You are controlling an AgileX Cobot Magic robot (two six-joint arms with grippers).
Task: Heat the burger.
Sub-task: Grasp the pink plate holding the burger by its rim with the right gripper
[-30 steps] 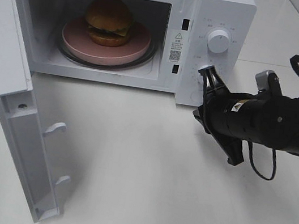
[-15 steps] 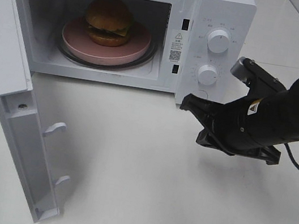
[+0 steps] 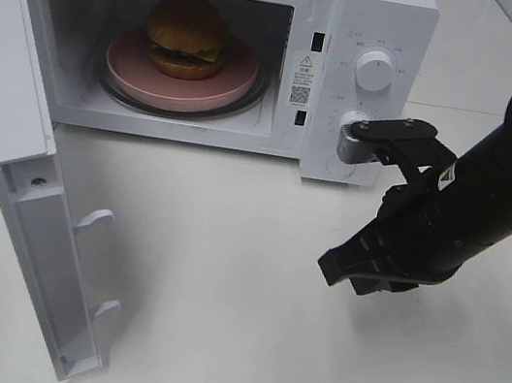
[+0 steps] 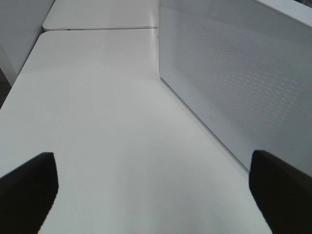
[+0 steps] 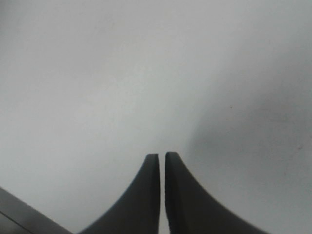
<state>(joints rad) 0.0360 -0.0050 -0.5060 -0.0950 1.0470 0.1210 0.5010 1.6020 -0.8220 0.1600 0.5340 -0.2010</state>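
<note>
While the right gripper [image 3: 346,269] hangs over the table [image 3: 211,341] in the high view, its jaws look pressed together and hold nothing, with the tips angled down toward the bare surface. Well apart from those jaws, beyond them toward the left arm's side, the microwave [image 3: 384,16] stands with its door [image 3: 28,203] swung wide. Inside the cavity lies a pink plate [image 3: 156,86], and the burger [image 3: 186,34] sits on it, upright with the bun top up. Its stack runs vertically, and being round it has no sideways long axis.

From the left wrist, the left gripper [image 4: 153,190] has its jaws spread wide around nothing. Only two dark fingertips [image 4: 27,190] show, with the microwave's perforated wall ahead of them.

From the right wrist, the two fingers [image 5: 141,200] leave only a hairline slit between them, gripping nothing above the white table.
</note>
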